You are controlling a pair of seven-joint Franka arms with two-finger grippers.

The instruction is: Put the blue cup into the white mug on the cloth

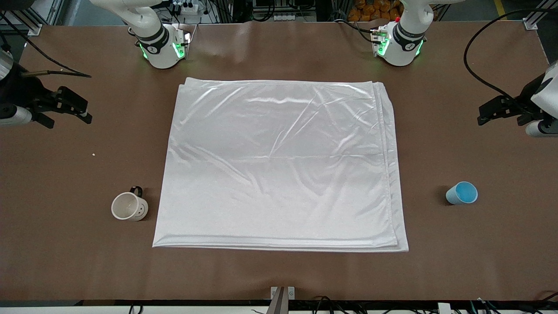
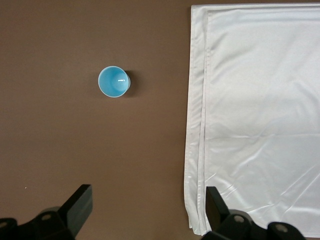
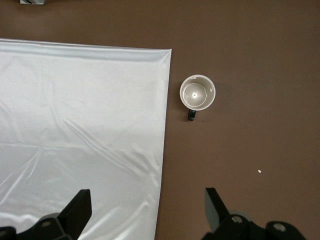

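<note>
Blue cup (image 1: 461, 193) is not in the mug; it stands alone on bare table (image 1: 279, 270), details below in order.

Right gripper (image 1: 69, 111) hangs over bare table at the right arm's end, approx 9-10 o'clock from the cloth ctr. Its fingers are spread wide w/ nothing btw them, and the right wrist view confirms this (image 3: 147, 197). A tiny pale speck (image 1: 93, 154) lies on the table under it.

White mug (image 1: 129, 206) sits upright on bare table at approx 8 o'clock from the cloth ctr, just beside the cloth's edge but not touching it. Its black handle points to approx 1 o'clock, face dots toward the front camera, inside empty.

Cloth (image 1: 279, 165) lies flat mid-table, folded in layers, creased, w/ nothing on it.

Blue cup is upright, mouth up, at approx 4 o'clock from the cloth ctr, well apart from the cloth and toward the left arm's end.

Left gripper (image 1: 490, 114) hangs over bare table at approx 2-3 o'clock, fingers also spread wide and empty (image 2: 147, 195)
</note>
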